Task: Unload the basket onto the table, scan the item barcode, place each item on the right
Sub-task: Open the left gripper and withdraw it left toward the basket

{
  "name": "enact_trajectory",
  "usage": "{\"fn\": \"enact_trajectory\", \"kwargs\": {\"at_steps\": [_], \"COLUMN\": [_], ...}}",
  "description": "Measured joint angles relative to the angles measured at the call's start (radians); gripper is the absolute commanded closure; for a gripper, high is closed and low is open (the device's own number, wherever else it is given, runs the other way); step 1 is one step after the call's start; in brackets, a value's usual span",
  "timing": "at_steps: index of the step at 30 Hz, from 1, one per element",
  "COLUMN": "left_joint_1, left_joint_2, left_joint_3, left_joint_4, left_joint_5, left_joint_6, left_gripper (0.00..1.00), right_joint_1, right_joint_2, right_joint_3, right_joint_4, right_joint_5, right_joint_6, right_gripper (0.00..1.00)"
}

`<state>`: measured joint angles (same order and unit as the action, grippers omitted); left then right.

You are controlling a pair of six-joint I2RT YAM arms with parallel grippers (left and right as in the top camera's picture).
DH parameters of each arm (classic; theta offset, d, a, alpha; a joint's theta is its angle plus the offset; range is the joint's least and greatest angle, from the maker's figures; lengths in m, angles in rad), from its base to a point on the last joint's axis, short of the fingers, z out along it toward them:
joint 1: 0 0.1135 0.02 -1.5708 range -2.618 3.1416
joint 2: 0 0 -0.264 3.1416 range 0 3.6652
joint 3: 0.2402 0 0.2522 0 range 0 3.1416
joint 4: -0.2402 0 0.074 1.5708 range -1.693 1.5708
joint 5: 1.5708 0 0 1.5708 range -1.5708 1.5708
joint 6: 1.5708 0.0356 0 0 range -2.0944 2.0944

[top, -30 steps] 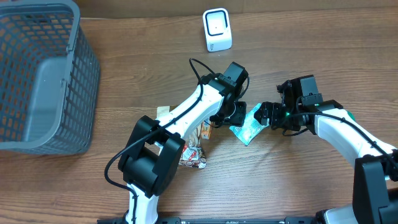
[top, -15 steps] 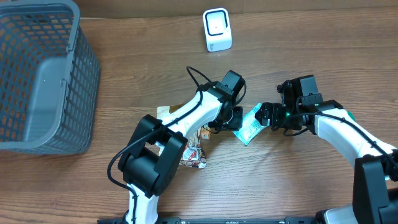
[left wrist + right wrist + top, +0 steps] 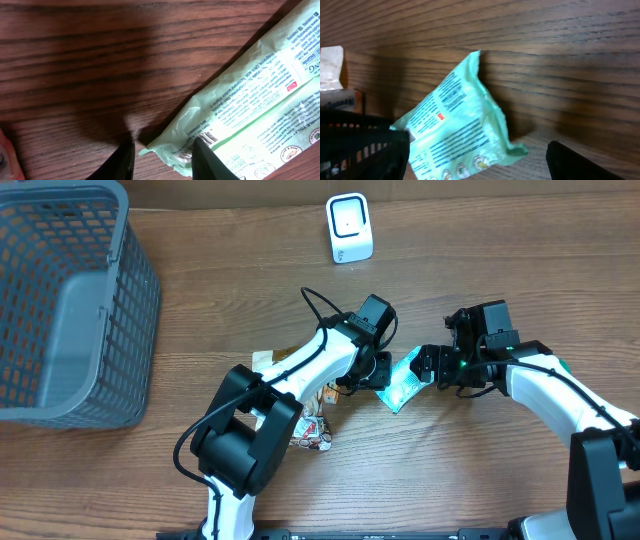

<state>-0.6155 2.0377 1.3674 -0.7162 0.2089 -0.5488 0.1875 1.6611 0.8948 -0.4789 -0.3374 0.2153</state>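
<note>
Low over the wooden table (image 3: 520, 270), the left arm is stretching forward from the near edge and angling its left gripper (image 3: 377, 370) down onto one corner of the green packet (image 3: 402, 388). Its fingers (image 3: 204, 160) are standing narrowly apart on either side of that corner, and I cannot tell whether they are actually pinching it. The right arm is curving in from the right, its right gripper (image 3: 428, 366) spread wide around the packet's opposite end without closing on it. The packet is lying tilted between the two grippers at mid-table, its printed side and a barcode facing up. One white scanner (image 3: 349, 227) is standing well apart at the far edge. One grey mesh basket (image 3: 135, 300) is sitting at the far left. Three other wrapped items (image 3: 311, 427) are showing beside the left arm, partly hidden under it. Two arms are working on one green packet.
</note>
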Motion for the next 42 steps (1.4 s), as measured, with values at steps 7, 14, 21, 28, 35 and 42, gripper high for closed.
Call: {"fn": "enact_trajectory", "kwargs": {"at_steps": [7, 14, 21, 28, 35, 42], "left_joint_1": [0.0, 0.0, 0.0, 0.0, 0.003, 0.019], "left_joint_2": [0.0, 0.0, 0.0, 0.0, -0.003, -0.048], "left_joint_3": [0.0, 0.0, 0.0, 0.0, 0.011, 0.112], "left_joint_4": [0.0, 0.0, 0.0, -0.002, -0.019, -0.051], "left_joint_5": [-0.001, -0.003, -0.008, -0.01, -0.016, -0.07], "left_joint_6": [0.0, 0.0, 0.0, -0.001, -0.002, -0.002], "left_gripper": [0.71, 0.71, 0.7, 0.74, 0.67, 0.61], "right_joint_1": [-0.03, -0.031, -0.032, -0.037, -0.037, -0.034], "right_joint_2": [0.087, 0.13, 0.142, 0.143, 0.143, 0.145], "right_joint_3": [0.009, 0.012, 0.008, 0.008, 0.008, 0.006], "right_joint_4": [0.064, 0.048, 0.038, 0.04, 0.041, 0.014], "right_joint_5": [-0.1, -0.203, -0.219, -0.249, -0.261, -0.285], "right_joint_6": [-0.01, -0.007, -0.008, -0.033, -0.048, -0.056], "right_gripper": [0.25, 0.5, 0.75, 0.87, 0.96, 0.96]}}
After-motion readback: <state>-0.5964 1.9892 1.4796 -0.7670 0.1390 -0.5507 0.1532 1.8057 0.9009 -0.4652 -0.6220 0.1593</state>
